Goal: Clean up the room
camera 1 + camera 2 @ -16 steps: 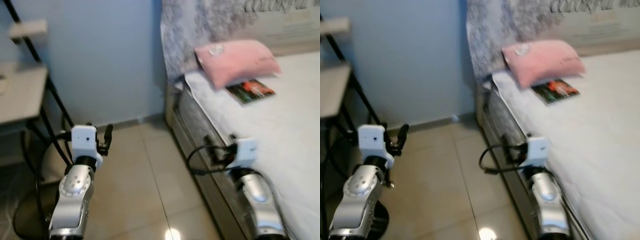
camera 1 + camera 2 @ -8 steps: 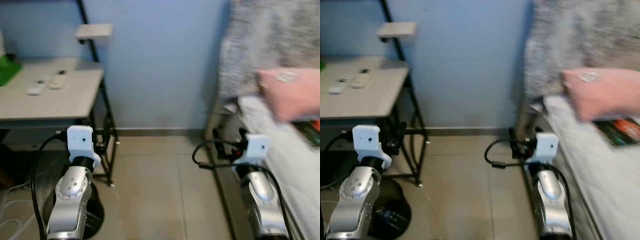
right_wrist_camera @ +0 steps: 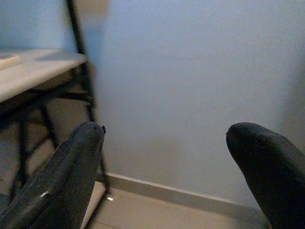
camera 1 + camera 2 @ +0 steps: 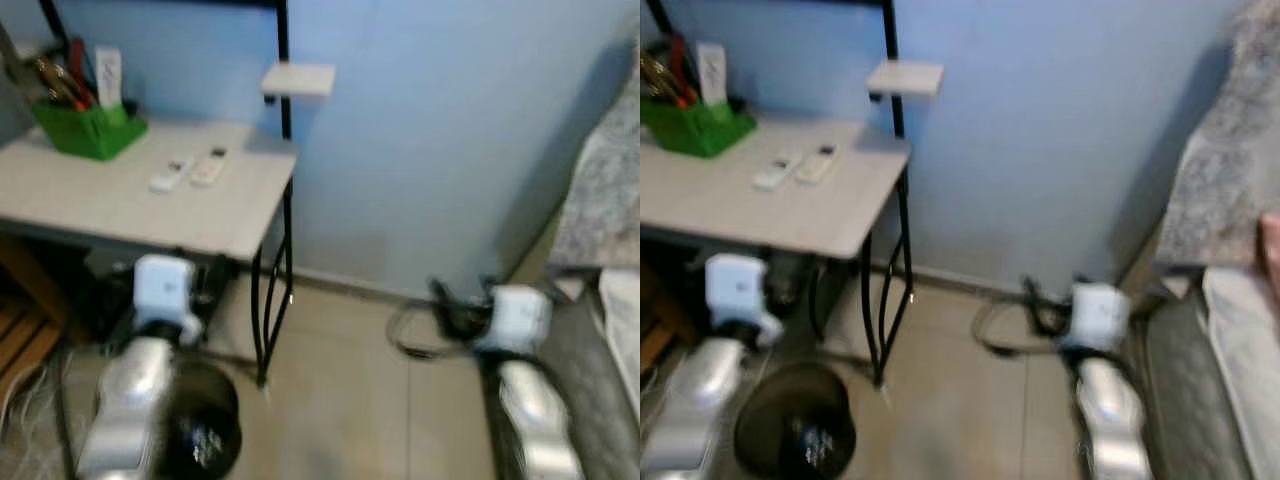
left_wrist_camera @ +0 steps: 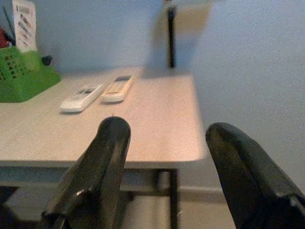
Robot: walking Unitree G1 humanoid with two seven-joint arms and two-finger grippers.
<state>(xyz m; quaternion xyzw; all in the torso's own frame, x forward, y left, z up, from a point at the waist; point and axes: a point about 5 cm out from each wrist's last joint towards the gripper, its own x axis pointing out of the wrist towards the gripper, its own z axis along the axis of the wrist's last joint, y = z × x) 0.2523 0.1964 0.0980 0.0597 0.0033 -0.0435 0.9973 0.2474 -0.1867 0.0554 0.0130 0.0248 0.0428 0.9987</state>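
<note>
Nearest, at about 7 o'clock, a dark round bin [image 4: 200,425] sits on the tiled floor [image 4: 360,400] beside the black legs of a desk [image 4: 130,200], just right of the left arm. The left gripper [image 5: 164,157] is held higher than the desk top, in front of its near edge, its two black fingers [image 5: 102,162] spread wide with nothing between them. At about 5 o'clock the right gripper [image 3: 162,171] is held over the floor, fingers [image 3: 71,171] likewise spread and empty, facing the blue wall [image 4: 430,150]; a loop of black cable [image 4: 415,335] hangs by its wrist. Between the two arms the tiles form an open lane running to the skirting at 12 o'clock. The lane's right edge, at 3 to 4 o'clock, is the dark side of a bed [image 4: 585,350], whose patterned grey cover [image 4: 600,190] rises above it. Its left edge is the desk's front right leg [image 4: 268,310]. On the pale desk top, at about 10 o'clock, two remote controls [image 5: 95,93] lie side by side and close together, well in from the near edge. Farther back, at 10 to 11 o'clock, a green organiser [image 4: 88,128] holding pens and a white tube stands near the wall. A small white shelf [image 4: 298,80] juts from the black upright [image 4: 283,60] at the desk's rear right corner, against the wall.
</note>
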